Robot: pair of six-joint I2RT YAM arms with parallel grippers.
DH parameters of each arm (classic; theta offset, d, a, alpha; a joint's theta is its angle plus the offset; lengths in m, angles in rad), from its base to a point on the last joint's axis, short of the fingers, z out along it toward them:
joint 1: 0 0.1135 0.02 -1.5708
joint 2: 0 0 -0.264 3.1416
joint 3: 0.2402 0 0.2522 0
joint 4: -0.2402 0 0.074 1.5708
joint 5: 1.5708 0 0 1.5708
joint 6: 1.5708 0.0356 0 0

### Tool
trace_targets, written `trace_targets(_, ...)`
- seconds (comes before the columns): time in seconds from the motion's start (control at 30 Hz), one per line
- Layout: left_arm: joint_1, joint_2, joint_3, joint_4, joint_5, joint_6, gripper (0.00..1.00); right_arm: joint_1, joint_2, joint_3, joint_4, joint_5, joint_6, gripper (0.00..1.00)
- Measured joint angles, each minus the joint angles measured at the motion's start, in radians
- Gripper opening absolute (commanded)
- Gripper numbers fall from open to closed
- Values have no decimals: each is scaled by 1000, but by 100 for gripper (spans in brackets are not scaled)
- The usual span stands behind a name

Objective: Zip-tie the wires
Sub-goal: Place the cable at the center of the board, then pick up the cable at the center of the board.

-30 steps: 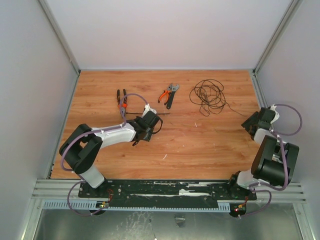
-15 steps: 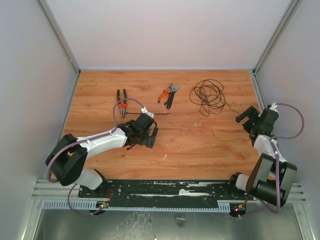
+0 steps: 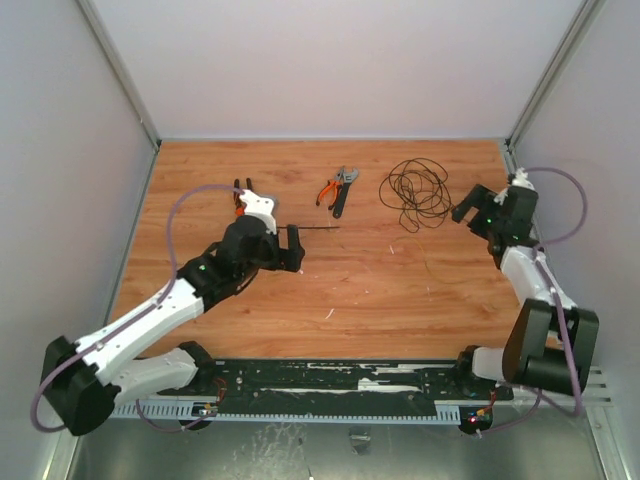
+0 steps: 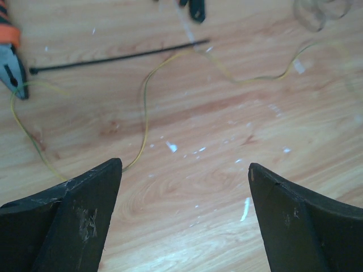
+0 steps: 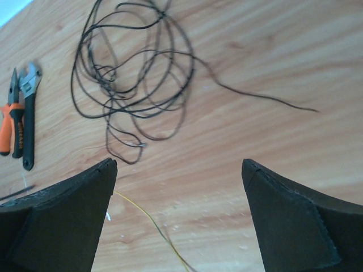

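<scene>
Because the wires look limp and light, pinch bunched strands at six o'clock; left tool, right tool gape empty.

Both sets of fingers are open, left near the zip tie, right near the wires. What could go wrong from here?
1. The zip tie lies flat on the table, and a thin yellow wire runs close by one end. The open left fingers may slide off it or pinch the yellow wire too.
2. The wires are loose loops with a trailing tail. The right fingers may catch only a strand or two and drag the tangle apart.
</scene>
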Motion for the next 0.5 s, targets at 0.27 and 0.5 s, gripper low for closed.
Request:
trace_targets(0.27,31,-177,-2,41,66,-24,98,172,327,219,68,-34,-3,78)
trace_targets(0.5,37,-184,-29,38,92,-32,98,228,564,433,87,-42,14,58)
